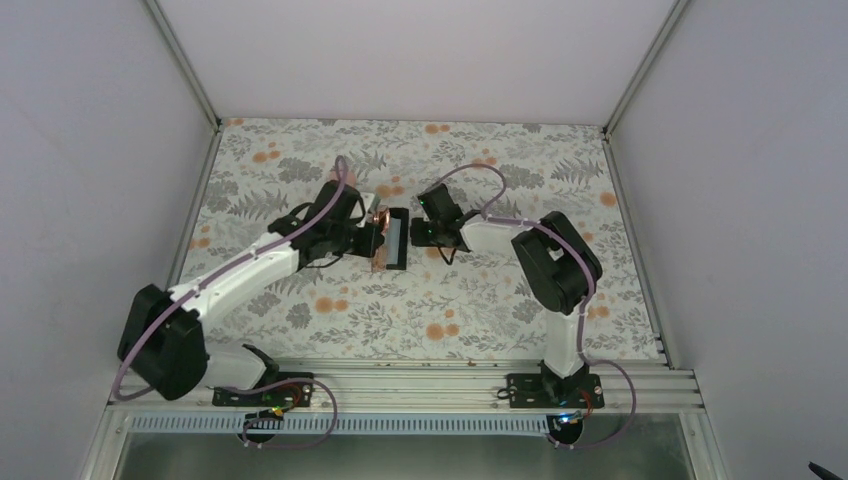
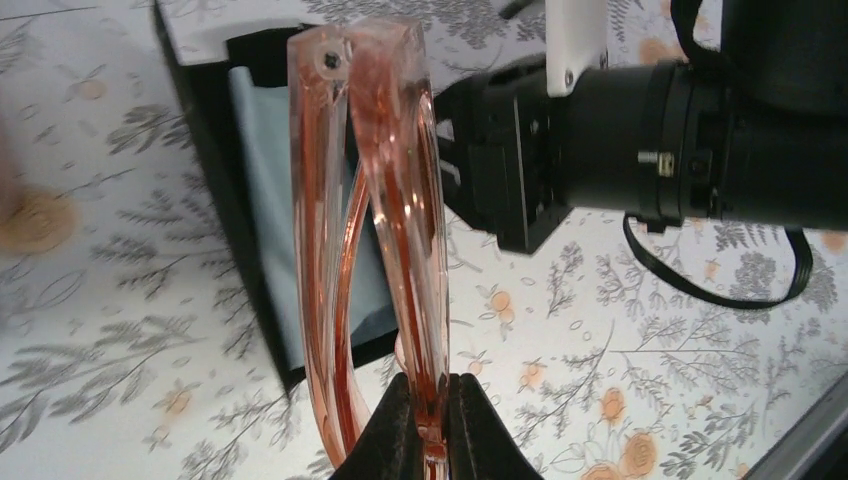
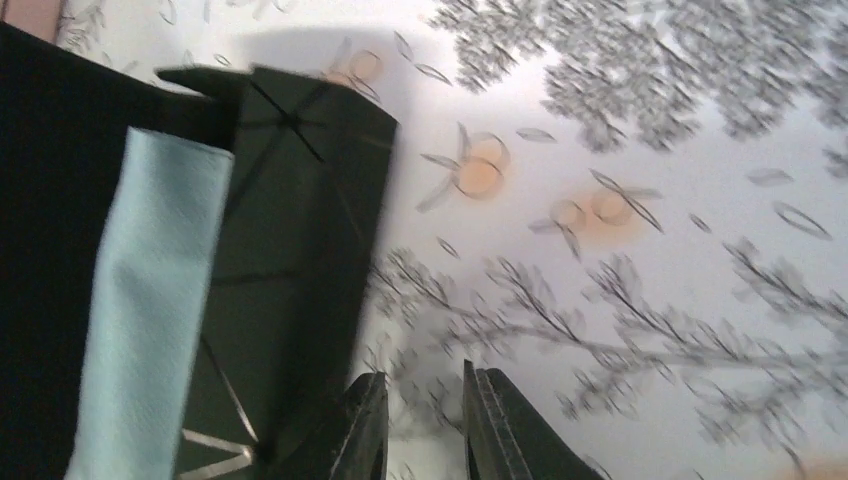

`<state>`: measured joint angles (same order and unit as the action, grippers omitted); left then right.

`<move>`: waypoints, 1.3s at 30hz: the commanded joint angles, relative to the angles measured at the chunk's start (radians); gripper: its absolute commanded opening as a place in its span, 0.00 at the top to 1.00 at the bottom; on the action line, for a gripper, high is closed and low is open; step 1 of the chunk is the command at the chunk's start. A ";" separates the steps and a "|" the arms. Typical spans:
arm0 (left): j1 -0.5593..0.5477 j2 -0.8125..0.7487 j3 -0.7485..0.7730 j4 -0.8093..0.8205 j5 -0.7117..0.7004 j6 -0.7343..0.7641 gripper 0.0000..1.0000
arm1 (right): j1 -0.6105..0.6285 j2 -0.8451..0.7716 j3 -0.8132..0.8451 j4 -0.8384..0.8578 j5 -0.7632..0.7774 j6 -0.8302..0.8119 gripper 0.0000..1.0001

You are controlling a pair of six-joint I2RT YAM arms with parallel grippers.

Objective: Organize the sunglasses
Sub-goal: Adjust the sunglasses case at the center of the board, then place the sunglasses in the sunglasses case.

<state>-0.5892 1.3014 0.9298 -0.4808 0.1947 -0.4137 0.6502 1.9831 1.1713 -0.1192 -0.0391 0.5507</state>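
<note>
My left gripper (image 2: 432, 425) is shut on the folded pale orange-pink sunglasses (image 2: 385, 220) and holds them on edge above the open black case (image 2: 215, 170), which has a light-blue cloth (image 2: 270, 180) lying inside. In the top view the left gripper (image 1: 374, 236) sits at the case's left side (image 1: 394, 241) and the right gripper (image 1: 424, 232) at its right. My right gripper (image 3: 425, 425) is open and empty just right of the case's flap (image 3: 300, 230), with the cloth (image 3: 145, 300) at left. The dark brown pair is out of view.
The floral tablecloth (image 1: 480, 300) covers the table. White walls and metal posts (image 1: 185, 70) close in the back and sides. The right arm's wrist (image 2: 660, 130) hangs close across from the held sunglasses. A pink edge (image 3: 30, 15) shows at the top left of the right wrist view.
</note>
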 commanded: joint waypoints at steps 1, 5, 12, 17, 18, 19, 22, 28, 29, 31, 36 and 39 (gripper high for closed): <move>0.009 0.092 0.111 0.001 0.099 0.038 0.98 | -0.015 -0.088 -0.092 0.012 0.019 0.026 0.76; 0.030 0.213 0.196 -0.023 0.144 0.052 0.97 | -0.017 -0.160 -0.174 0.033 -0.008 0.063 0.74; 0.078 0.353 0.252 -0.027 0.210 0.031 0.98 | -0.010 -0.238 -0.298 0.076 -0.065 0.118 0.74; 0.079 0.424 0.284 -0.025 0.198 0.020 0.98 | 0.005 -0.253 -0.348 0.101 -0.084 0.151 0.74; 0.079 0.436 0.296 -0.032 0.186 0.019 0.98 | 0.011 -0.253 -0.355 0.110 -0.088 0.159 0.74; 0.079 0.448 0.304 -0.037 0.181 0.018 0.98 | 0.015 -0.253 -0.361 0.117 -0.093 0.164 0.74; 0.079 0.481 0.331 -0.058 0.157 0.014 0.98 | 0.032 -0.243 -0.369 0.129 -0.102 0.174 0.74; 0.081 0.514 0.366 -0.099 0.123 0.012 0.98 | 0.057 -0.230 -0.371 0.139 -0.111 0.183 0.75; 0.082 0.510 0.367 -0.101 0.122 0.011 0.98 | 0.060 -0.231 -0.373 0.141 -0.110 0.185 0.75; 0.084 0.506 0.368 -0.107 0.123 0.014 0.98 | 0.062 -0.231 -0.376 0.144 -0.108 0.185 0.75; 0.094 0.513 0.373 -0.128 0.135 0.025 0.97 | 0.063 -0.226 -0.378 0.144 -0.108 0.192 0.75; 0.103 0.532 0.372 -0.121 0.183 0.019 0.96 | 0.063 -0.223 -0.381 0.148 -0.108 0.197 0.75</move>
<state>-0.5011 1.8137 1.2720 -0.5915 0.3340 -0.3927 0.7059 1.7420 0.8104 0.0315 -0.1463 0.7303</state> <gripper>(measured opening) 0.049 0.249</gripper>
